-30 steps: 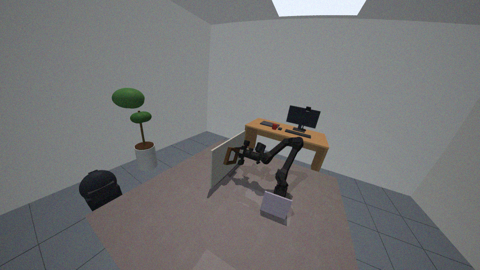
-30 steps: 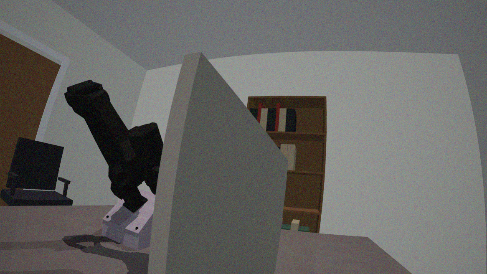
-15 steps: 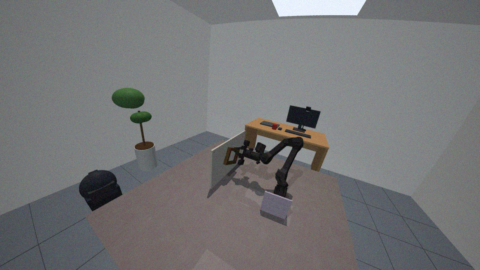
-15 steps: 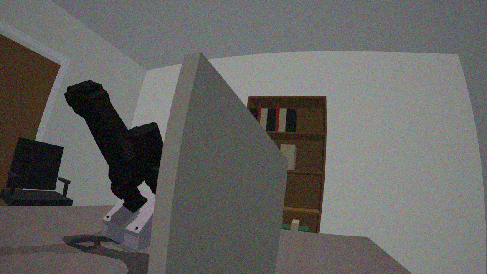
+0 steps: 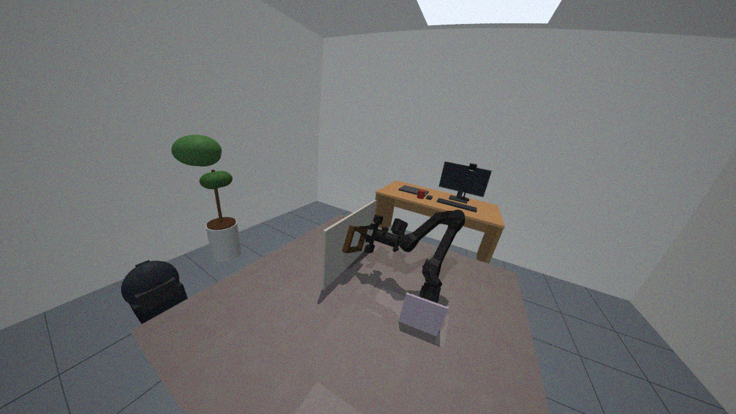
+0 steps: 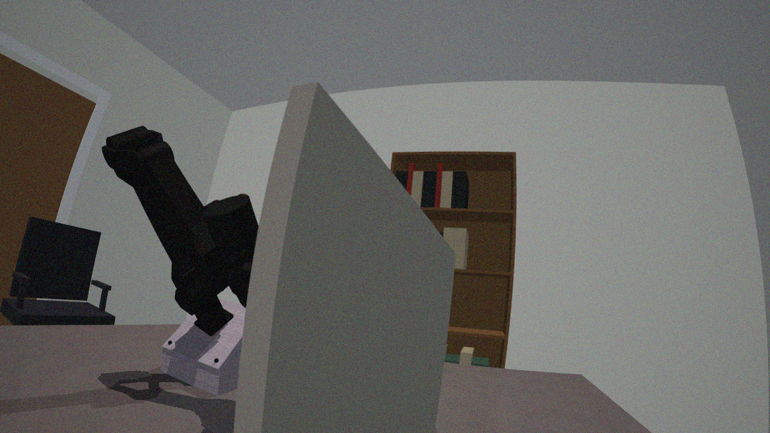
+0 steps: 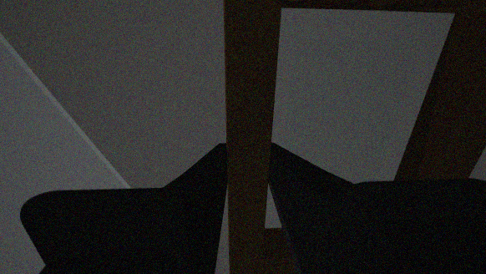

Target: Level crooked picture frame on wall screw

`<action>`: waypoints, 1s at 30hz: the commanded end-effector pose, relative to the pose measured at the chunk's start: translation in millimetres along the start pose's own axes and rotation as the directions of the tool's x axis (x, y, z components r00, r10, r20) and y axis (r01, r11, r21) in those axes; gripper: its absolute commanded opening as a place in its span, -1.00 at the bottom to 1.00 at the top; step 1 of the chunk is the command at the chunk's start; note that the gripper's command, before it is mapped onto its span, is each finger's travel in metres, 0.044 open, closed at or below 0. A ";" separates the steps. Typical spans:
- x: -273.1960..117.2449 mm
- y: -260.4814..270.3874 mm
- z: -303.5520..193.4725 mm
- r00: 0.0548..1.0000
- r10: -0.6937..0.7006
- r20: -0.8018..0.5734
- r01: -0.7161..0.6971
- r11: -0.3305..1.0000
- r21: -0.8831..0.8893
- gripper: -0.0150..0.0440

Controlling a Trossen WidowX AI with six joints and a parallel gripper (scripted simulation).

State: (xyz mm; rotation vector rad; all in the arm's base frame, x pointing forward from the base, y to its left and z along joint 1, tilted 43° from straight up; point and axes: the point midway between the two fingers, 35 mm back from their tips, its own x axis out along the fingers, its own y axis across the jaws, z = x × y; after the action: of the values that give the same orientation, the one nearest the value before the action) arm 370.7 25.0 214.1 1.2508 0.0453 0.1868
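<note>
In the top view, a black robot arm (image 5: 446,242) (image 6: 166,204) reaches from its pale mount (image 5: 423,313) (image 6: 218,371) toward an upright panel (image 5: 337,252) (image 6: 360,301), its claw (image 5: 358,230) (image 7: 245,150) closed on one side bar of a brown picture frame (image 5: 346,240) (image 7: 250,92). The frame is at the panel's face, on the same side as the arm; whether it touches the panel, and whether it hangs level, cannot be told.

The wrist view, in deep shadow, shows the dark fingers pressed against both sides of the bar, with the frame's opening and its opposite bar to the right of the picture. The screw cannot be made out.

Behind the arm, a wooden desk (image 5: 437,209) carries a monitor (image 5: 464,178), a keyboard (image 5: 456,204) and a red mug (image 5: 420,194). Across the room, a potted plant (image 5: 223,239) stands near the wall, and a black domed object (image 5: 151,288) stands beyond the edge of a pinkish tabletop (image 5: 288,334) (image 6: 516,398).

The exterior view looks past the back of the panel, which hides the claw and the frame. A black chair (image 6: 59,263) stands at left of the picture, and a brown bookcase (image 6: 513,237) holding books (image 6: 446,189) rises beyond the panel.
</note>
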 end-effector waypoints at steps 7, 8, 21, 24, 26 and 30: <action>0.4 -1.4 -1.1 1.000 0.008 -0.005 -0.008 1.000 -0.005 -0.49; 0.4 -1.7 -1.0 1.000 0.008 -0.005 -0.008 1.000 -0.005 -0.49; 0.3 -5.4 0.3 1.000 0.006 -0.001 -0.006 1.000 -0.004 -0.49; 0.1 -5.5 2.0 1.000 0.001 0.008 -0.001 1.000 -0.001 -0.49; 0.1 -5.5 2.0 1.000 0.001 0.008 -0.001 1.000 -0.001 -0.49; 0.1 -6.1 1.8 1.000 0.000 0.007 0.000 1.000 -0.003 -0.49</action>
State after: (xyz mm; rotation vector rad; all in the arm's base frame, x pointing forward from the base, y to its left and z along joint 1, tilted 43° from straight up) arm 371.9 21.7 208.4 1.2504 0.0416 0.1818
